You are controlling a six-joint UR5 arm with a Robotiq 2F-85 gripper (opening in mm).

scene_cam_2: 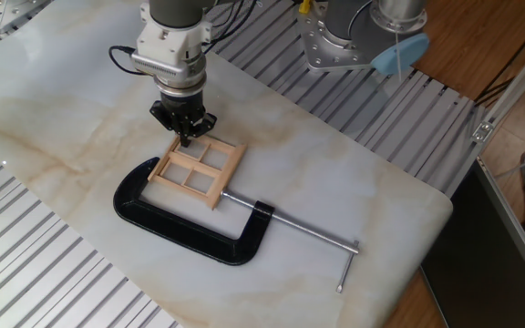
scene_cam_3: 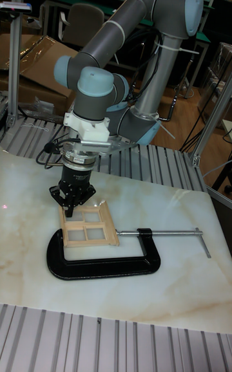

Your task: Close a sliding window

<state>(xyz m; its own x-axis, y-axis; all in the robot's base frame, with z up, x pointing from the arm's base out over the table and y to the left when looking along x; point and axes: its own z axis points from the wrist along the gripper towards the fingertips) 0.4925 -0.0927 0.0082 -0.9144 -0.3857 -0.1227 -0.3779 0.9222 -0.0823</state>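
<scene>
Gripper [scene_cam_2: 185, 138] hung at pale wooden sliding window's [scene_cam_2: 198, 171] upper-left edge; finger state could not be told. Black C-clamp [scene_cam_2: 185, 232] hemmed its lower side; smooth marble table [scene_cam_2: 354, 191] lay open rightward.

- The gripper [scene_cam_2: 184, 133] [scene_cam_3: 69, 205] is pointing straight down, its black fingers drawn in close at the tips; whether a gap remains between them cannot be told in either view.
- The white wrist flange [scene_cam_2: 169, 50] [scene_cam_3: 89, 130] is sitting directly above the gripper, with a black cable looping off its side.
- The grey arm [scene_cam_3: 138, 8] is arching up and over from its base at the rear in the tall fixed view, blue-capped joints showing at elbow and wrist.
</scene>
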